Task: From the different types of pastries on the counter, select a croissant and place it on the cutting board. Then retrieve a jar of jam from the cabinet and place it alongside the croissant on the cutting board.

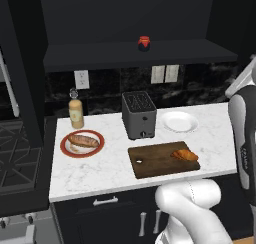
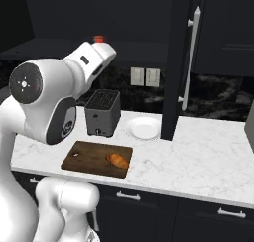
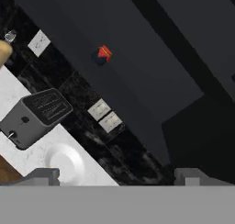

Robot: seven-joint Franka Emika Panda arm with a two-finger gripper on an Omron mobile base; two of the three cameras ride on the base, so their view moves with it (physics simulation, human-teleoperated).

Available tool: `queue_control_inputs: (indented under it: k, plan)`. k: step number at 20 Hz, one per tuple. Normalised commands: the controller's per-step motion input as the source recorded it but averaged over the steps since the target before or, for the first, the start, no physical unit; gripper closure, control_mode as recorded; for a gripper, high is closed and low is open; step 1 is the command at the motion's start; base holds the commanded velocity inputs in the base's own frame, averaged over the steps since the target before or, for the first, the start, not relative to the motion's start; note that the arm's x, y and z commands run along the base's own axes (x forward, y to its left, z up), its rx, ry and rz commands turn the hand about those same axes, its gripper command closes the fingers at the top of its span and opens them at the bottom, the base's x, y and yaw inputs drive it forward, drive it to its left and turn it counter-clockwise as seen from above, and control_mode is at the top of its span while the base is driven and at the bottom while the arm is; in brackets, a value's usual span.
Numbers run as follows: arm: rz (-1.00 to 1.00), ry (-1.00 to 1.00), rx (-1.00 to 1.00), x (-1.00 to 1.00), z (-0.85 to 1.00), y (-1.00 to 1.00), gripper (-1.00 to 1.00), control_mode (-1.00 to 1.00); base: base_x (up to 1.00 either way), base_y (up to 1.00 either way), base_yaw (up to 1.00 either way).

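The croissant (image 1: 185,154) (image 2: 118,160) lies on the right end of the dark cutting board (image 1: 155,162) (image 2: 87,155), free of the gripper. High on the dark cabinet's shelf ledge (image 1: 100,55) stands the small red jar of jam (image 1: 144,43) (image 2: 98,38) (image 3: 102,54). My gripper (image 3: 117,176) is raised over the counter (image 1: 110,165) and faces the shelf, with the jar well ahead of it. Both fingertips (image 3: 43,175) stand far apart with nothing between them. The other pastry, a long brown roll (image 1: 83,140), rests on a red plate at the counter's left.
A grey toaster (image 1: 138,114) (image 2: 102,112) (image 3: 34,117) stands behind the board, with a white plate (image 1: 179,121) (image 2: 144,128) (image 3: 64,163) to its right. A tan bottle (image 1: 76,112) is at the back left. A stove (image 1: 17,158) adjoins the counter's left end.
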Motion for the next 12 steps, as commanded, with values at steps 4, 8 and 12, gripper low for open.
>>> queue_control_inputs:
  k: [4, 8, 12]
  plan:
    - [0.00, 0.00, 0.16, -0.10, 0.91, 0.16, -1.00, -1.00, 0.00, 0.00, 0.00]
    - [-0.18, 0.00, 0.18, -0.44, 0.03, -0.02, -1.00, -1.00, 0.00, 0.00, 0.00]
    - [-0.23, 0.22, 0.73, -0.25, -0.50, -0.01, -1.00, -1.00, 0.00, 0.00, 0.00]
